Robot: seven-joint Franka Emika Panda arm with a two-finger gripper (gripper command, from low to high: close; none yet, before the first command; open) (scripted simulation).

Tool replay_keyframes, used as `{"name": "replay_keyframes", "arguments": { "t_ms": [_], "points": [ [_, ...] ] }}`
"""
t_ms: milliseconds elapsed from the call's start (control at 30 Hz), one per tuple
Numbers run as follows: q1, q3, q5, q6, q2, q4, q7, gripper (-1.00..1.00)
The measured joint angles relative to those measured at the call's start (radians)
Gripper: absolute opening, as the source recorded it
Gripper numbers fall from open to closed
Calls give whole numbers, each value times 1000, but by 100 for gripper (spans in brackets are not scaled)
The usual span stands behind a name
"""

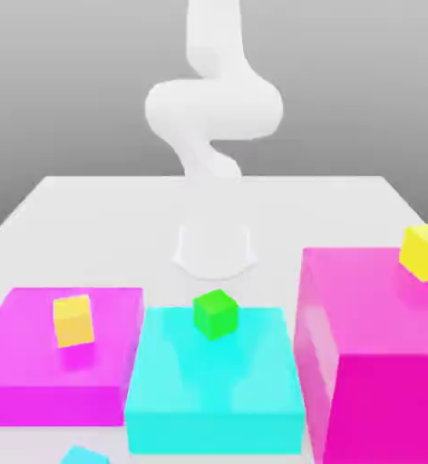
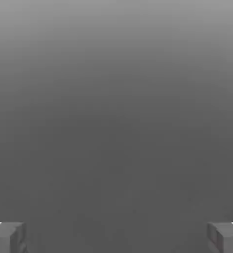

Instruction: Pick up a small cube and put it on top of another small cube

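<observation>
Likely rigid and light, the small cube (image 1: 83, 454) suits opposite flat sides; the gripper (image 2: 116, 237), nothing between its spread fingers, is well apart.

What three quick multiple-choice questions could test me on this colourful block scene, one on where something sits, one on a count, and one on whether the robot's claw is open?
1. Where does the green cube sit?
A. On the flat cyan block
B. On the bare white table
C. On the tall magenta block

2. How many yellow cubes are in the exterior view?
A. None
B. One
C. Two

3. How do the fingers of the gripper stand?
A. Pressed together
B. Wide apart with nothing between them
C. Clamped on a cube

Answers:
1. A, since the green cube rests on the cyan block's top near its far edge.
2. C, one on the low magenta slab and one on the tall magenta block.
3. B, since the hand view shows the two fingertips at opposite sides with only grey background between.
</observation>
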Motion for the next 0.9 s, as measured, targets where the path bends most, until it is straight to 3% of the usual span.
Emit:
{"name": "replay_keyframes", "arguments": {
  "t_ms": [900],
  "points": [
    [-112, -116, 91, 247, 986, 83, -13, 0]
  ]
}}
